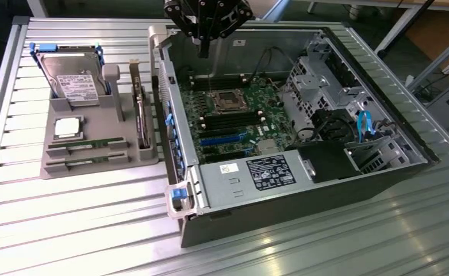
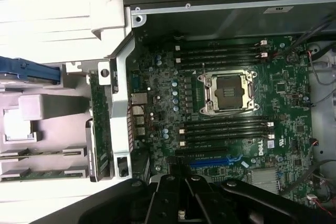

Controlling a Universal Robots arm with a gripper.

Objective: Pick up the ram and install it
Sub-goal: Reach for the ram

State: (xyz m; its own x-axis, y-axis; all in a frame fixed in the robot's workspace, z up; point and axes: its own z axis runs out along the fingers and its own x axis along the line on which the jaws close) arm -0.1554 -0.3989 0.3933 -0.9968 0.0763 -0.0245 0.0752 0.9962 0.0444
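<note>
Gripper (image 1: 203, 50): is hanging over the open case (image 1: 286, 221), jaws seemingly closed together, gripping nothing
Ram (image 1: 86, 146): is lying slotted in the grey tray (image 1: 93, 173) beside its twin (image 1: 86, 163), kept steady for picking
Memory slots (image 1: 224, 122): are facing upward, waiting empty

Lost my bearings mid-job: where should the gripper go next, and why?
Probably across to the tray: the gripper hangs over the case, while the ram and its twin lie in tray slots.
</note>
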